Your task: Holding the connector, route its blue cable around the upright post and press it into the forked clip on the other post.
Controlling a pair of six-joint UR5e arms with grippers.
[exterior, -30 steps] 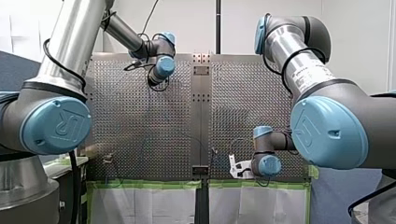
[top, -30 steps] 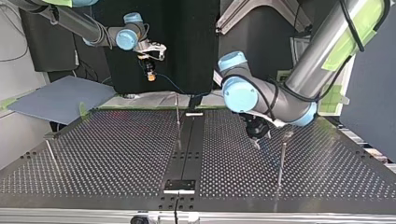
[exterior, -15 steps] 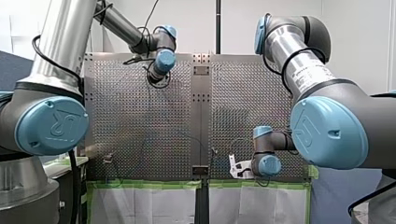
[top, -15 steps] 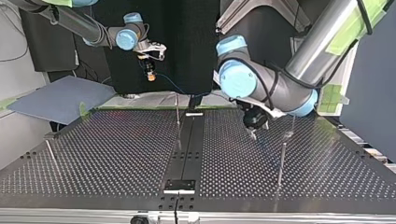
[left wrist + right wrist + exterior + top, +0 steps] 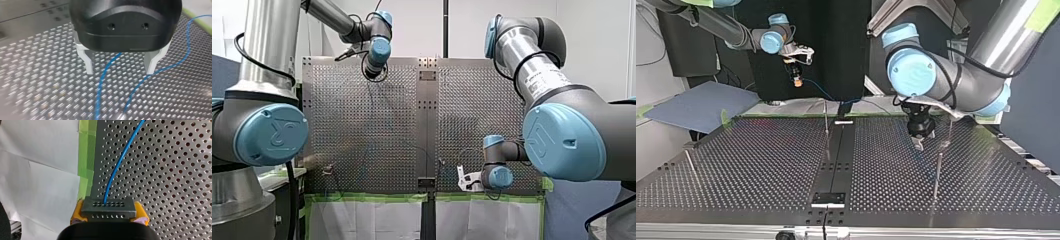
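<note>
Connector (image 5: 108, 207): a dark grey block with rows of small holes in its face. It is pinched at both ends between the yellow pads (image 5: 77, 213) of my right gripper (image 5: 109, 216), over the green tape (image 5: 86, 157) that lines one edge of the perforated table (image 5: 175, 182). In the top view this gripper hangs above and beyond the table's far edge, left of its middle. The connector is too small there to make out.

Blue cable (image 5: 117, 165): leaves one hole of the connector and runs out over the table until the view's edge cuts it off. In the top view it sags toward the far edge and is lost against the metal.

In the left wrist view, two runs of the cable lie on the table under my left gripper (image 5: 120, 72). Its pale fingers (image 5: 88, 66) are spread wide and grip nothing. One run passes below the gap between them and the other passes by one fingertip; whether it touches that finger cannot be told.

In the top view the left gripper points down over the table, just beside the top of the right-hand post (image 5: 937, 170). The fitting on that post is too small to read as a fork. A middle post (image 5: 826, 127) stands near the far edge and a third post (image 5: 691, 165) near the left edge.

In the front view both grippers are largely hidden behind their own wrists.
</note>
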